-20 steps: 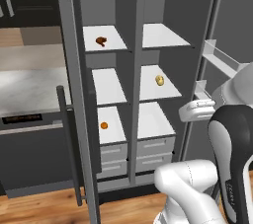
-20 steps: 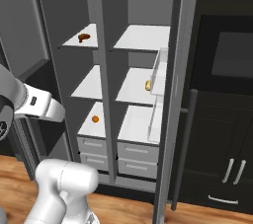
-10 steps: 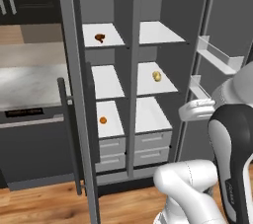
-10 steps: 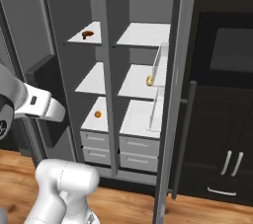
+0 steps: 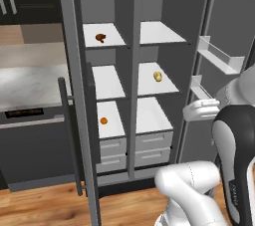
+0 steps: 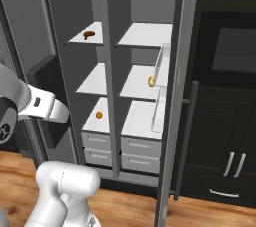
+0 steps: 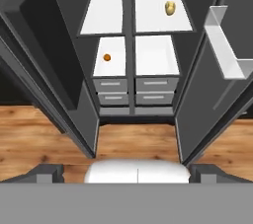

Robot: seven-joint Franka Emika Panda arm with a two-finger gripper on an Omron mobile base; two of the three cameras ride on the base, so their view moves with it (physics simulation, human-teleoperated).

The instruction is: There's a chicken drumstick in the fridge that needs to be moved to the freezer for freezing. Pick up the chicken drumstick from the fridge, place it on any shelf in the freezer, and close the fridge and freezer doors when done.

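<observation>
The chicken drumstick, small and reddish-brown, lies on the top white shelf of the freezer, the narrower left half. The fridge is the wider right half. Both doors stand wide open: the freezer door on the left, the fridge door on the right. My gripper is open and empty, held well back from the unit above the wooden floor, facing the lower shelves.
A yellow-tan oval sits on the fridge's middle shelf and an orange ball on the freezer's lower shelf. Grey drawers are below. A counter stands left, dark cabinets right.
The whole picture has shifted slightly in both base views, so the base has moved a little. Nothing inside the unit has moved, and the gripper has stayed open.
</observation>
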